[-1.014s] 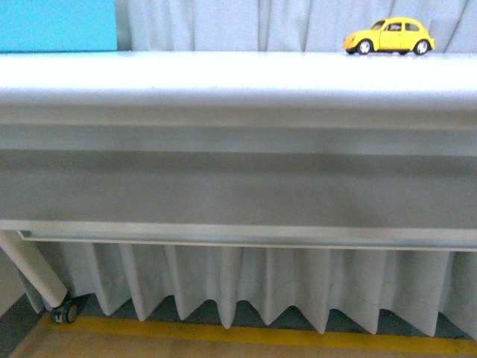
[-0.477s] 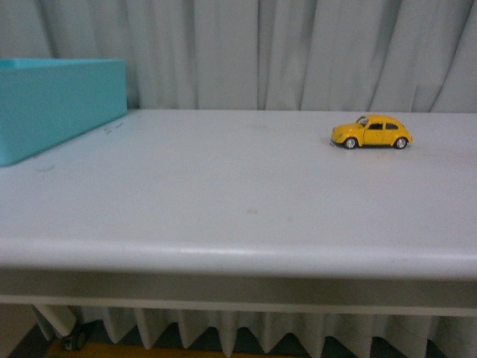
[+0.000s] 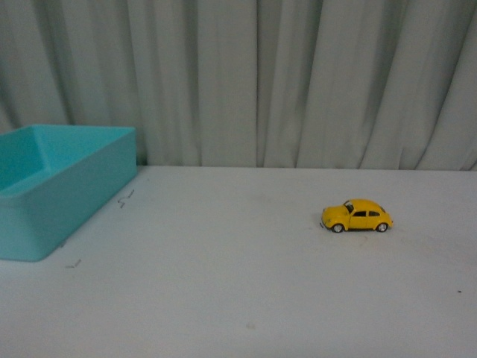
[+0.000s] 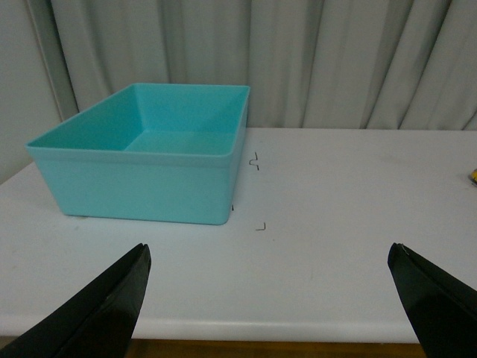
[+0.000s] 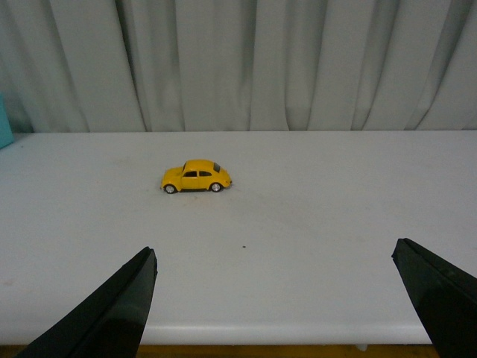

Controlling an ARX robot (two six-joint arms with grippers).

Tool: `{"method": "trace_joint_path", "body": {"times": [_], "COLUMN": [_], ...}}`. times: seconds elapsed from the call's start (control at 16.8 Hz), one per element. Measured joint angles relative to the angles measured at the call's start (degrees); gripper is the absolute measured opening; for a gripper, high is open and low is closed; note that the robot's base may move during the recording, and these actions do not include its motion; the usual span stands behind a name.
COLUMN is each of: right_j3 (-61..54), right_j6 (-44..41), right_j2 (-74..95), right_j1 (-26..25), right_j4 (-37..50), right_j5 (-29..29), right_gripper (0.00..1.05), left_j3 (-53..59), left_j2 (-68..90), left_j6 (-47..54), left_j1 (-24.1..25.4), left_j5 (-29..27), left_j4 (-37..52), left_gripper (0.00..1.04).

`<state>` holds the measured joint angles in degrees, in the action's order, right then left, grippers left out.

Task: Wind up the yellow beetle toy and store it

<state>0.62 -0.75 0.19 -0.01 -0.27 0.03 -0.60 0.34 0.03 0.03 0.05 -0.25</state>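
Observation:
The yellow beetle toy (image 3: 357, 216) stands on its wheels on the white table (image 3: 223, 283), right of centre, side-on with its nose to the left. It also shows in the right wrist view (image 5: 196, 177), well beyond my right gripper (image 5: 273, 261), which is open and empty over the table's near edge. The turquoise bin (image 3: 52, 186) stands empty at the far left. In the left wrist view the bin (image 4: 149, 160) lies ahead of my left gripper (image 4: 268, 253), which is open and empty. Neither arm shows in the front view.
A pale pleated curtain (image 3: 261, 82) hangs behind the table's far edge. Small dark marks (image 3: 123, 200) sit on the tabletop beside the bin. The table's near edge (image 5: 246, 332) shows just under both grippers.
The front view has risen from the table's front edge to above the tabletop, so the toy and the bin now appear lower in the picture. The toy and bin have not moved.

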Motion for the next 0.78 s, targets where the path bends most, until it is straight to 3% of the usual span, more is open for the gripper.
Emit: {"method": "trace_joint_path", "body": {"times": [0.78], "right_j3": [0.0], "right_j6": [0.1], "right_j2": [0.0], "right_j1": [0.0], "right_j4": [0.0], "right_j5": [0.0], "right_gripper": [0.98], "left_j3": [0.0], "left_j2": [0.0], "left_j6": [0.0], "left_j1": [0.0], "left_j5": [-0.1], "left_j4": [0.0], "left_gripper": [0.98]}}
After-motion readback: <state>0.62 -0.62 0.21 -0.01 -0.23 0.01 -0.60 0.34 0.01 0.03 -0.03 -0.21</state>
